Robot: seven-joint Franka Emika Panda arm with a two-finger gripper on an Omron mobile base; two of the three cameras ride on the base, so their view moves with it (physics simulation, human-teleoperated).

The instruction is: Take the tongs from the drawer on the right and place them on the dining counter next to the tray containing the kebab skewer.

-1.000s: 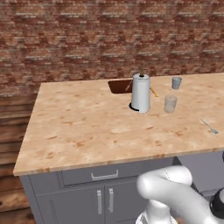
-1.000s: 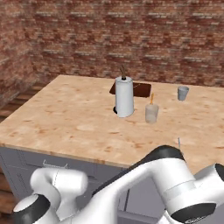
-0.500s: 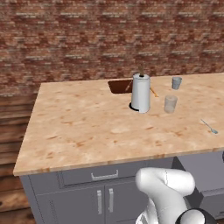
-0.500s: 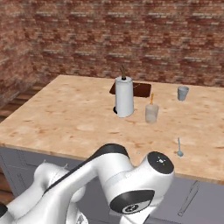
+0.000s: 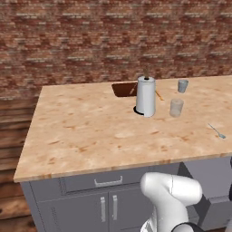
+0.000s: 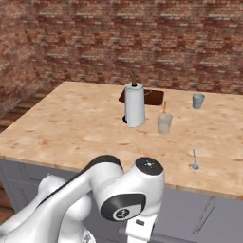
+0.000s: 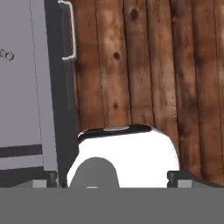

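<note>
The tongs (image 6: 205, 216) are a thin grey piece lying in the open grey drawer (image 6: 182, 209) under the dining counter's (image 6: 71, 128) right end; the drawer's panels (image 5: 209, 179) also show from the left side. At the back of the counter, the dark brown tray (image 5: 124, 89) sits partly behind a paper-towel roll (image 5: 146, 96), with the thin brownish kebab skewer (image 5: 158, 95) lying on the tray. My gripper (image 7: 113, 180) is open, its fingertips (image 7: 46, 179) wide apart with nothing between them. It points down at the wooden floor (image 7: 144, 65) beside the open grey drawer.
On the counter to the right of the roll stand a clear glass (image 5: 176, 107), a grey cup (image 5: 182, 85) and a thin silver spoon (image 5: 217, 131). My white arm (image 6: 123, 199) bends low in front of the cabinets. A bar handle (image 7: 70, 30) sticks out from the front of the open drawer.
The arm has swung and folded down in front of the cabinets. In the right base view it has left the lower right, uncovering the open drawer and the tongs.
</note>
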